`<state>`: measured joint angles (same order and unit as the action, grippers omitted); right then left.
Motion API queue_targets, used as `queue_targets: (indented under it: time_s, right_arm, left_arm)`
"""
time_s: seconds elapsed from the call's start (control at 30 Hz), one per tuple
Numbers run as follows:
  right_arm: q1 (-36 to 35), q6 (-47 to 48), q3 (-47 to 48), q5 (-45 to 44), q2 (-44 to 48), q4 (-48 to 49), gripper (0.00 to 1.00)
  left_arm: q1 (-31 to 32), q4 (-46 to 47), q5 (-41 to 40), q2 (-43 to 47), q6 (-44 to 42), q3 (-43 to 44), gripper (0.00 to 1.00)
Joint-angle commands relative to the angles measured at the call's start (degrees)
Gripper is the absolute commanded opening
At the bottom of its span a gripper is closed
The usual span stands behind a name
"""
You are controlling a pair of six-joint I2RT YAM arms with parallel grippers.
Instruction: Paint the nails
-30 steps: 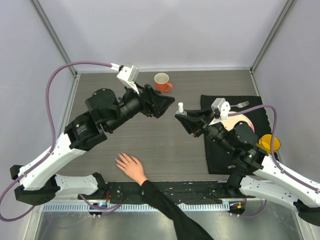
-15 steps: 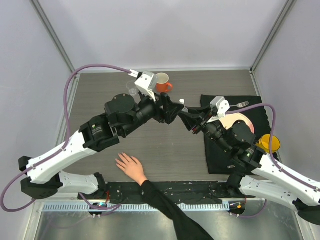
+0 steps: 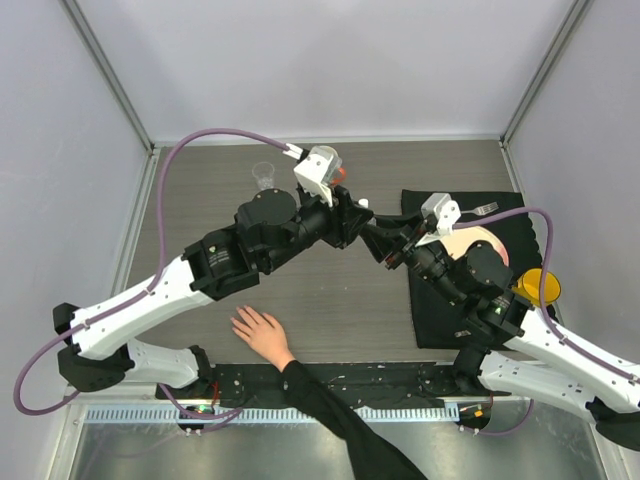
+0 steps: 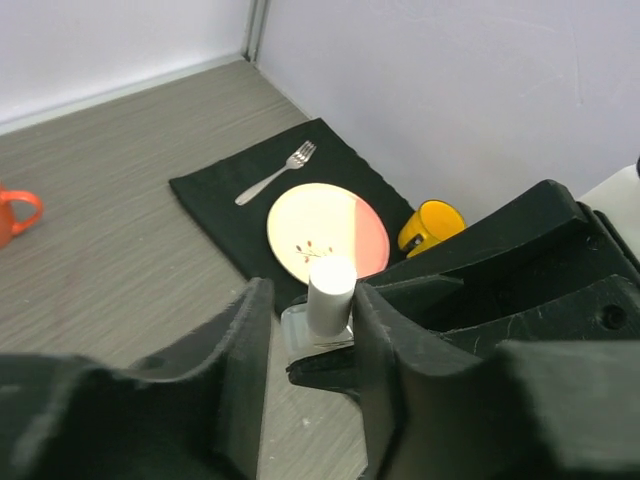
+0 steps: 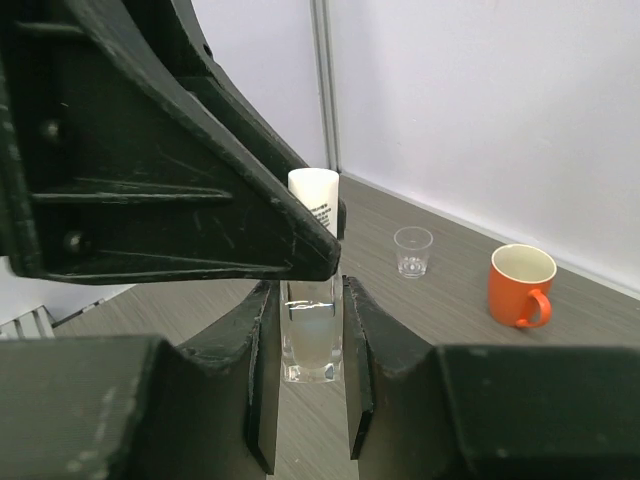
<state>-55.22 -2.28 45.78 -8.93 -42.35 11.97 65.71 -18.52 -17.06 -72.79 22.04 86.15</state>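
Your right pincer point(image 5: 308, 310) is clamped on the body of the small clear bottle point(image 5: 310, 345), which stands upright in both wrist views, white cap point(image 4: 331, 285) uppermost; your left pincer point(image 4: 311, 300) straddles that cap from the side, jaws not closed on it, one finger hard by the cap and a plain gap showing at the other; so the cap lies squarely between the left fingers, its long axis running across them, and I judge the next squeeze and lift turn on exactly that. The hand point(image 3: 262, 335) rests flat on the counter point(image 3: 190, 190) by its near edge, left of centre, fingers spread toward the far left; the nails point(image 3: 241, 319), too small to make out singly, lie well apart from both pincers, on the left arm's side.
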Motion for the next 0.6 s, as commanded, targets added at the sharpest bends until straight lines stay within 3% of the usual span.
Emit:
queue_targets:
  time_s: [0.0,0.2,0.33,0.37,0.5,0.57]
  right_arm:
    - [0.0,-1.8,2.9,2.3,1.9,3.8,0.01]
    - [0.0,-6.9,2.8,10.4,4.7,5.5,0.01]
    - [0.0,-11.7,4.7,25.9,5.0,6.2,0.01]
    - [0.1,-13.3,5.5,34.7,4.5,6.3,0.01]
    - [0.0,-28.5,7.4,49.7,0.9,15.3,0.01]
    - [0.0,-31.5,6.9,51.2,-0.2,21.7,0.01]
  left_arm:
    - [0.3,4.1,3.5,2.2,-0.9,-1.7,0.30]
    - [0.3,5.3,14.7,5.8,-1.6,-6.2,0.00]
    - [0.2,6.3,39.0,8.5,-4.5,-9.9,0.00]
    - [0.2,5.9,49.5,8.7,-5.1,-9.9,0.00]
    - [0.2,5.4,60.8,9.0,-3.8,-9.8,0.00]
    - [0.2,6.7,64.3,9.4,-2.4,-10.1,0.00]
